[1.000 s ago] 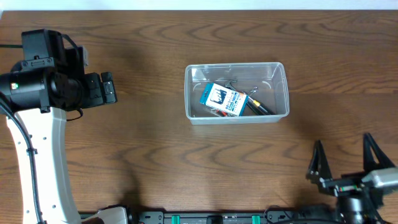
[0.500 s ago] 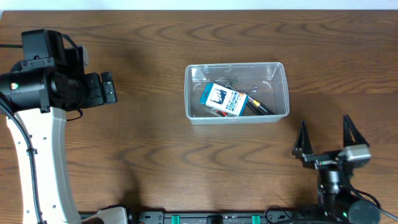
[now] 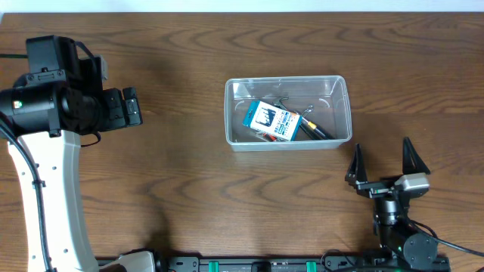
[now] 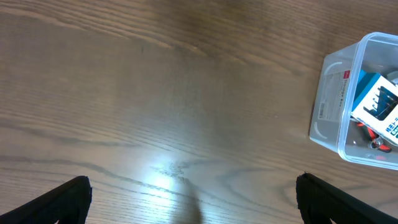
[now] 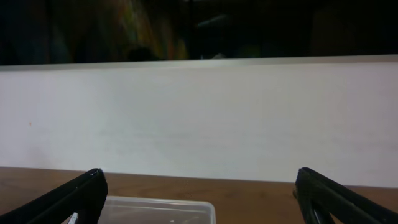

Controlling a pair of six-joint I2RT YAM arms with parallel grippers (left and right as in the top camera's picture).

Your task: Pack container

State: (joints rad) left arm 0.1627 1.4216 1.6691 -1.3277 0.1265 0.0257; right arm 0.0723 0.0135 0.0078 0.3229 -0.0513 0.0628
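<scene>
As seen from overhead, clear container (image 3: 229,113) at middle of table (image 3: 189,181), holding blue and white box (image 3: 271,121), lettering unreadable; left gripper (image 3: 133,107) well left of it, right gripper (image 3: 383,162) spread open near front edge. Left wrist: gripper open, container at right, sticker (image 4: 342,96) print illegible. Right wrist: container rim low between parted fingers (image 5: 78,194).

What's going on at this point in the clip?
Nothing is being held right now. The container sits on the table with a blue and white box and a few small tools already inside. The left gripper hovers open well to one side, and the right gripper is open just in front of the container's right end. Neither touches anything.
</scene>
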